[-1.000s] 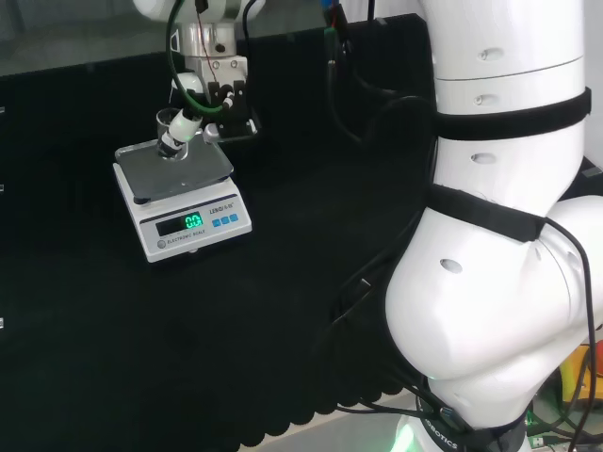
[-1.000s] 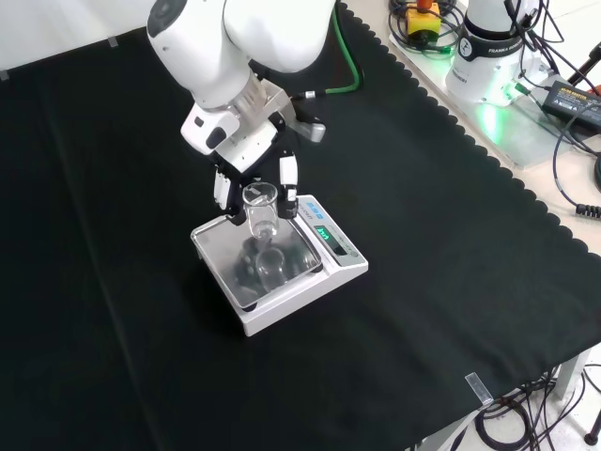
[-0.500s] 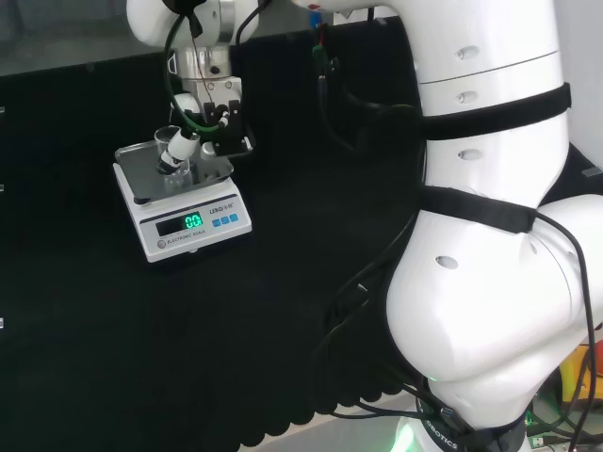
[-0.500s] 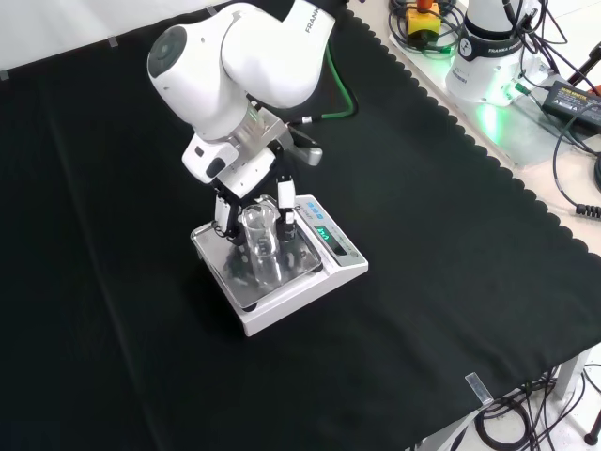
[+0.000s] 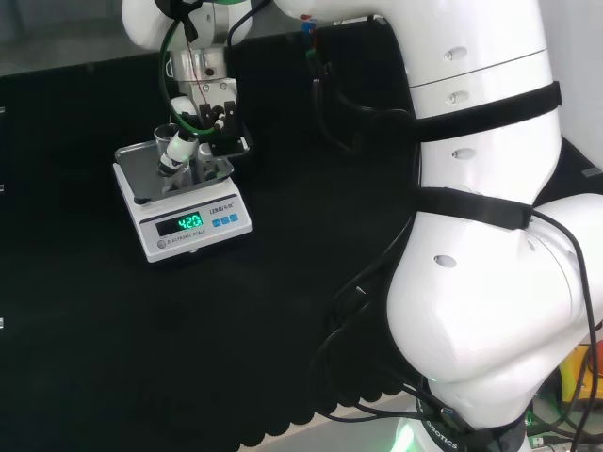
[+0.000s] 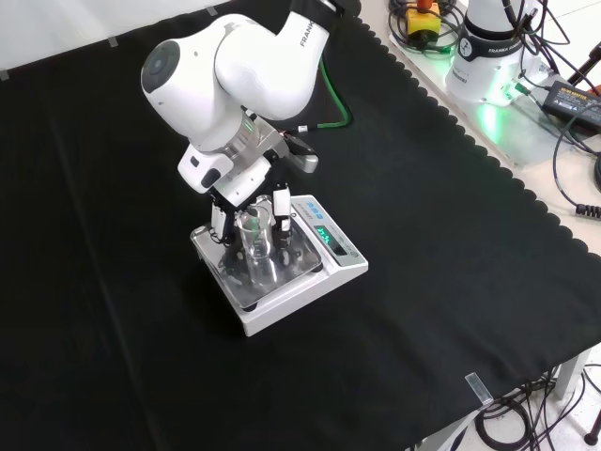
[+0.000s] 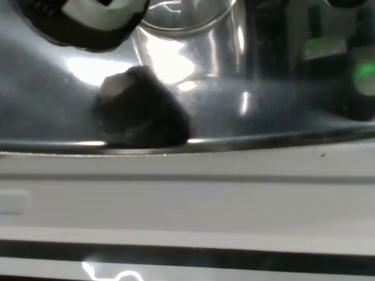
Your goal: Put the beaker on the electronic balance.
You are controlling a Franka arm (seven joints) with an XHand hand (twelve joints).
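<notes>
Small clear glass beaker point(image 6: 254, 237): upright on steel pan of white electronic balance point(image 6: 310, 277), enclosed by curled fingers of robot hand point(image 6: 246, 203) (display lit). Step: placing. Next: release, lift clear without tipping.

Light: bright and even from overhead in the head and front views.
Black cloth point(image 6: 451, 282): matte, no glare, swallows shadows.
Weighing pan point(image 7: 246, 111): white glare streaks in the wrist view, with a dark blurred reflection.
Display point(image 5: 190, 223): glows green.
Focus: wrist view soft throughout; the hand point(image 7: 88, 17) is a blur.
</notes>
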